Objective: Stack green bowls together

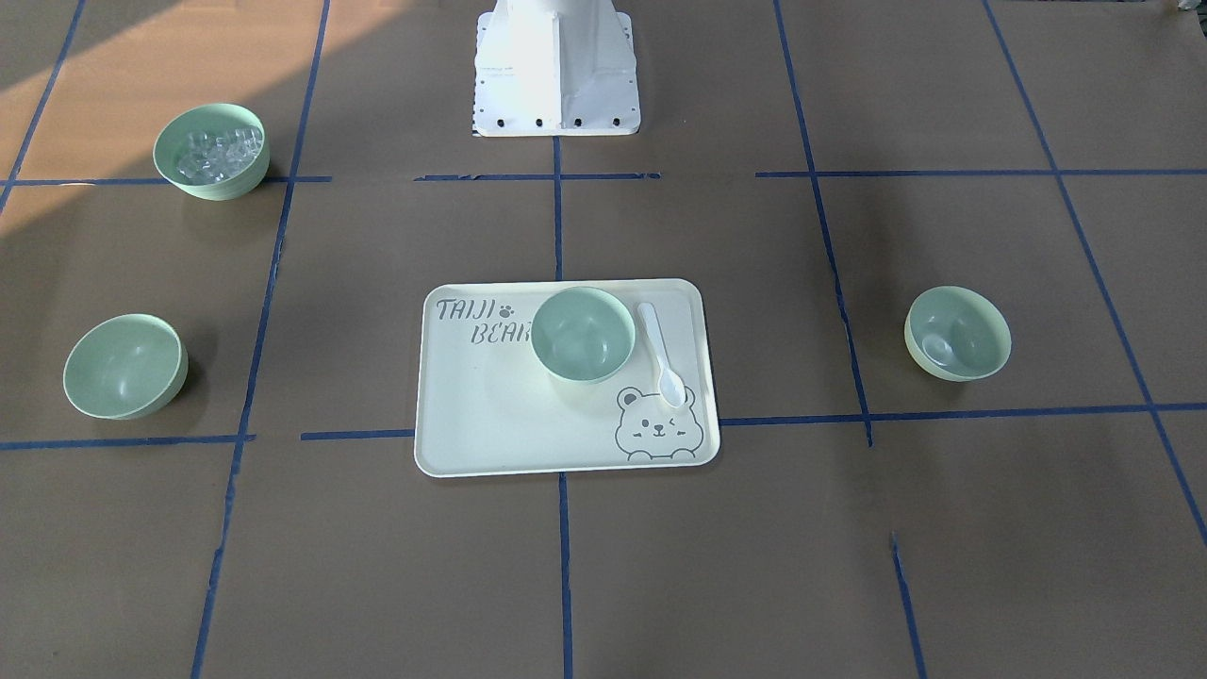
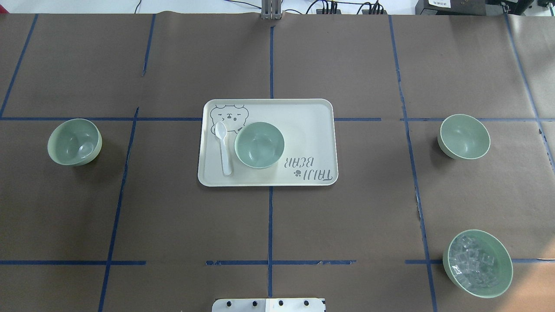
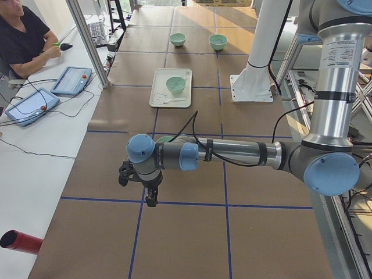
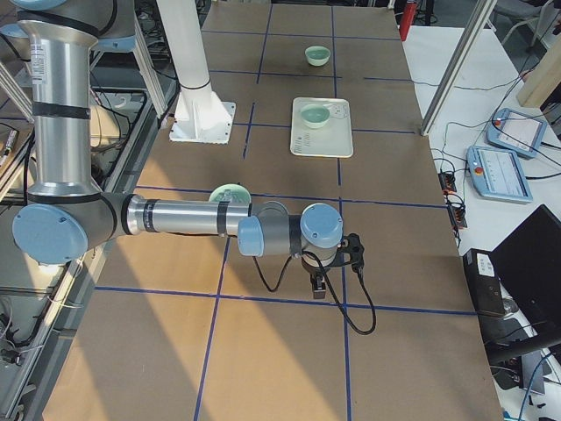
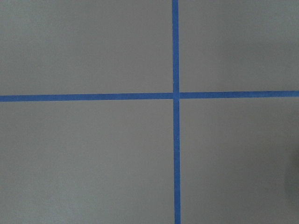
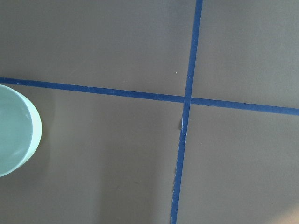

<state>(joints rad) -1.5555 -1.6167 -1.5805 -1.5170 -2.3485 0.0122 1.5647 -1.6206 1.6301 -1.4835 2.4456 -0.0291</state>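
Observation:
Three plain green bowls stand apart. One bowl sits on the cream tray. One bowl stands at the overhead view's left, and its rim shows behind the near forearm in the exterior left view. One bowl stands at the right, and a bowl rim shows in the right wrist view. My left gripper hangs over bare table off the left end. My right gripper hangs off the right end. I cannot tell whether either is open or shut.
A green bowl of clear ice cubes stands at the near right. A white spoon lies on the tray left of the bowl. The robot base plate is at the near edge. Blue tape lines cross the brown table.

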